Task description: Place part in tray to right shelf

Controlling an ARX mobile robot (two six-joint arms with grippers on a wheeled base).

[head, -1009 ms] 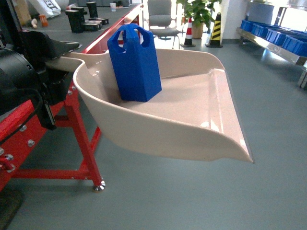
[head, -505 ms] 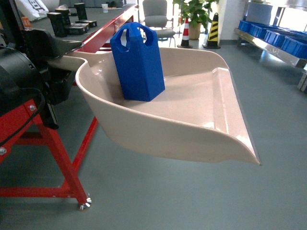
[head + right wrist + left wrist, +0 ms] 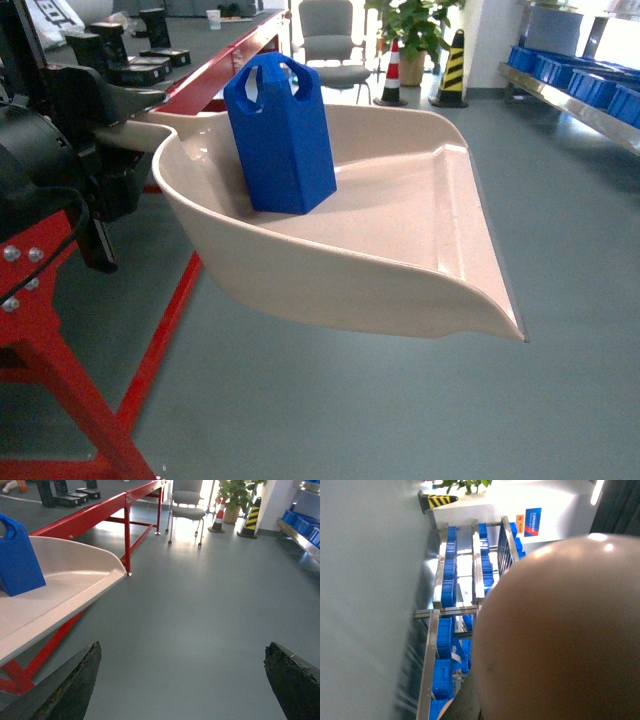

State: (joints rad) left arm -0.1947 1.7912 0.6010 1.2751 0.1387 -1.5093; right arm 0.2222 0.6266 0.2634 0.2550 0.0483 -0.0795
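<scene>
Carrying step, mid-transit by the look of it. Far off to the right of the tray, right shelf [image 3: 575,95] with blue crates [image 3: 560,70] on its steel rails, well apart yet. Tray [image 3: 400,270] held level above the floor, handle end at the left gripper [image 3: 105,130], clamped on the handle as far as can be judged, fingers mostly hidden. Upright in the tray's deep back corner, part [image 3: 281,135]. Right gripper [image 3: 182,680] spread wide, holding nothing. Next: closing on the shelf, keeping the tray level so nothing slides toward the lip.
</scene>
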